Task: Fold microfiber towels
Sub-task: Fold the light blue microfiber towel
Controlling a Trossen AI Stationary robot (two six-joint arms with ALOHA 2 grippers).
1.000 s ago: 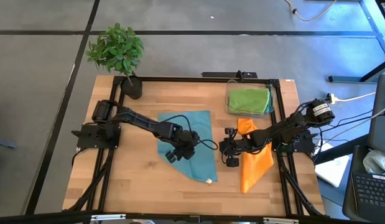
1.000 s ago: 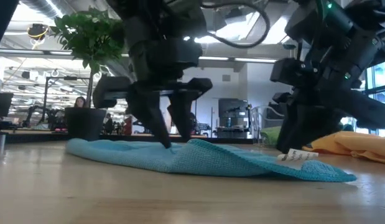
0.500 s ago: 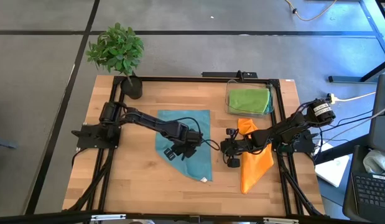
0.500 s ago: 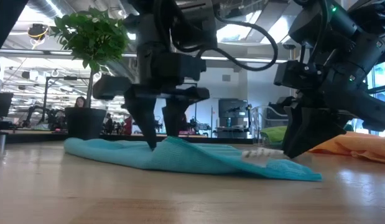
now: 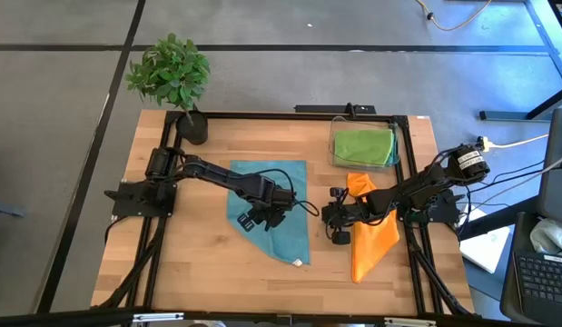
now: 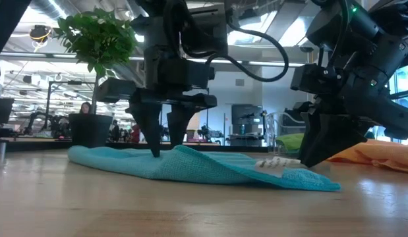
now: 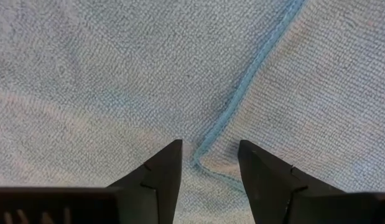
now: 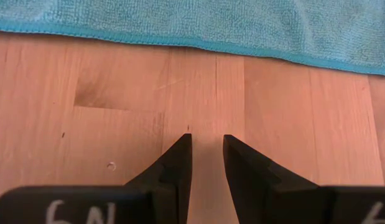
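Observation:
A teal towel (image 5: 281, 195) lies spread on the table's middle, with a low ridge (image 6: 184, 153) in it and a white tag (image 6: 273, 163) at its near corner. My left gripper (image 5: 262, 216) stands on it, pointing down, fingers open on either side of a hemmed corner (image 7: 208, 146). My right gripper (image 5: 336, 224) is low over bare wood (image 8: 204, 106) just right of the teal towel's edge (image 8: 180, 40), holding nothing, with a narrow gap between its fingers. An orange towel (image 5: 371, 241) lies crumpled under the right arm. A lime green towel (image 5: 362, 145) lies in the bin. My left gripper comes at the teal towel from above, pointing down. Its two open fingertips (image 6: 155, 151) rest on the cloth near the towel's middle, astride the hem of a folded-over corner (image 7: 229, 112). Nothing is pinched. The towel lies on the table.
A clear plastic bin (image 5: 337, 136) stands at the far right. A potted plant (image 5: 172, 77) stands at the far left corner. A black frame (image 5: 262, 115) rims the table. Bare wood shows at the near left (image 5: 190, 263).
My left gripper has moved a little toward the table's left and far edges with its tips on the teal towel. The towel has slid left along the table; its near corner with the tag has drawn in, and the ridge has shifted left.

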